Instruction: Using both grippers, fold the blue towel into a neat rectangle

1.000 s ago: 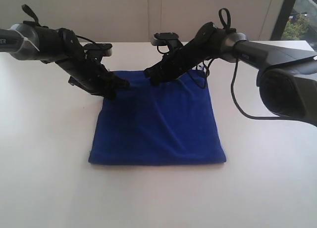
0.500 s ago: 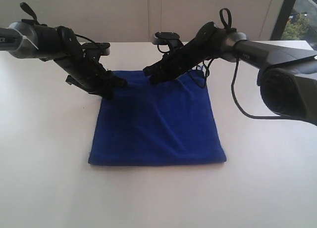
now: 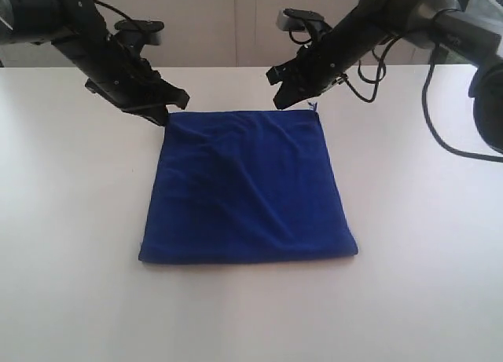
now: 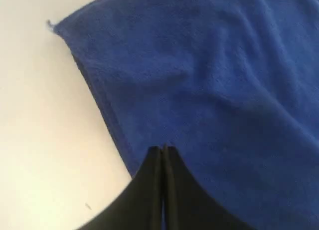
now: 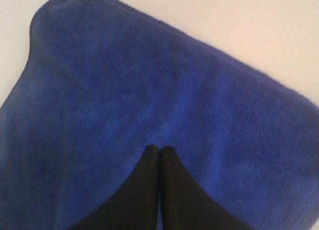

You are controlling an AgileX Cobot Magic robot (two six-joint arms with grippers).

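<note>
The blue towel (image 3: 247, 189) lies flat on the white table (image 3: 71, 221) as a doubled-over, roughly square shape with a few soft wrinkles. My left gripper (image 3: 167, 109) hovers by the towel's far left corner, jaws pressed together with nothing between them. My right gripper (image 3: 281, 101) hangs just above the far edge, right of the middle, also shut and empty. In the left wrist view the closed left gripper (image 4: 163, 149) points over the towel (image 4: 214, 90) near its layered side edge. The right wrist view has the closed right gripper (image 5: 160, 149) above the towel (image 5: 149, 85) and one rounded corner.
Thin black cables (image 3: 369, 87) loop down from the right arm over the table's far right. A pale wall (image 3: 236, 24) runs behind the table. Bare table surrounds the towel on all sides.
Both arms have risen and pulled back from the towel's far edge towards the wall. The towel's far edge now lies flat and uncovered.
</note>
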